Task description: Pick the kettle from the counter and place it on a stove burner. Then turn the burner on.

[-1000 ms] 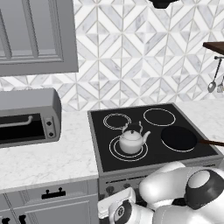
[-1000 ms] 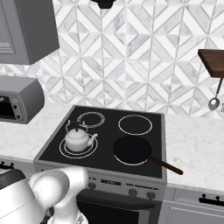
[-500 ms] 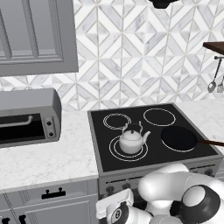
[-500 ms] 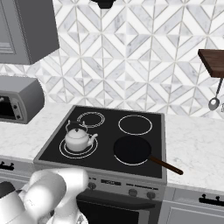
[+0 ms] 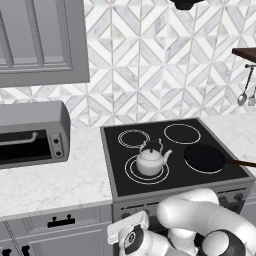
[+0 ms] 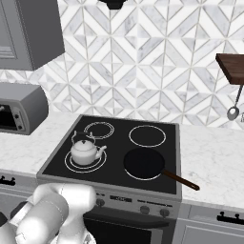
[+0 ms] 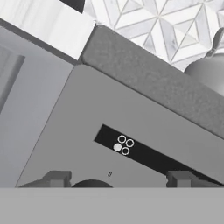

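The kettle (image 5: 151, 160) (image 6: 86, 152) sits upright on the cooktop (image 5: 120, 182) (image 6: 57, 167), inside the largest ringed burner (image 5: 134, 176) (image 6: 71, 167) at the cooktop's front corner nearest the toaster oven (image 5: 30, 137) (image 6: 21, 112), with nothing gripping it. Its spout points across the cooktop toward the black pan (image 5: 204, 158) (image 6: 144, 163), which covers the other front burner with its long handle reaching out past the cooktop's side edge. Behind the kettle lie a smaller double ring (image 5: 133, 138) (image 6: 98, 129) and a single-ring circle (image 5: 182, 133) (image 6: 147, 136). The marble worktop (image 5: 60, 175) (image 6: 209, 157) flanks the cooktop on both sides; the toaster oven stands on it, well apart from the kettle. The robot's white arm (image 5: 200, 220) (image 6: 52, 212) is folded low in front of the cooktop, at about the height of the row of knobs (image 6: 131, 206). From the hand camera, the pincer (image 7: 118, 179) faces the stove's grey front panel just under the cooktop, near a small black display (image 7: 131, 151) with four tiny circles; its two fingertips (image 7: 57, 178) stand apart, touching nothing. The kettle's rounded body (image 7: 210, 74) peeks over the cooktop's edge.
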{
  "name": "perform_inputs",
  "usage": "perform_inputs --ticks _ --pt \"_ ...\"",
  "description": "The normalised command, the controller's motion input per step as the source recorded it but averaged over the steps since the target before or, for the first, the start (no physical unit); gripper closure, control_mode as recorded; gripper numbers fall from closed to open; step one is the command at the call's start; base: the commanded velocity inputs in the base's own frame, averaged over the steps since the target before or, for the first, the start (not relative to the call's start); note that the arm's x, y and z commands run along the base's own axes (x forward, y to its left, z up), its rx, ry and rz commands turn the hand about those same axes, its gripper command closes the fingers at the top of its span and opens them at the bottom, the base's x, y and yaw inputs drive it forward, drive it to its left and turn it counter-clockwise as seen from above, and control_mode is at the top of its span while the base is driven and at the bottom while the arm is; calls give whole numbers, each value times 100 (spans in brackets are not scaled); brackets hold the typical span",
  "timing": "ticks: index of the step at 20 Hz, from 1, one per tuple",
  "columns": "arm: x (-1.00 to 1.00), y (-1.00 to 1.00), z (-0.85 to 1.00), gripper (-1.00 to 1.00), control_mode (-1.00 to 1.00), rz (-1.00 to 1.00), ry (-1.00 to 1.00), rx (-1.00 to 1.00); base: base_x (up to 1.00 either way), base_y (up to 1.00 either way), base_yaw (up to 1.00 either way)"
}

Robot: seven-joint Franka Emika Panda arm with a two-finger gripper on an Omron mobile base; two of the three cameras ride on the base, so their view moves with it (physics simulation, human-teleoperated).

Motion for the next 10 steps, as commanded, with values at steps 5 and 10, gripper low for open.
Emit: perform_inputs --ticks 5,10 --pt "0 0 -23 -100 -100 0 0 -2 0 0 0" --pt "0 -18 -17 -100 -100 0 0 0 0 0 0"
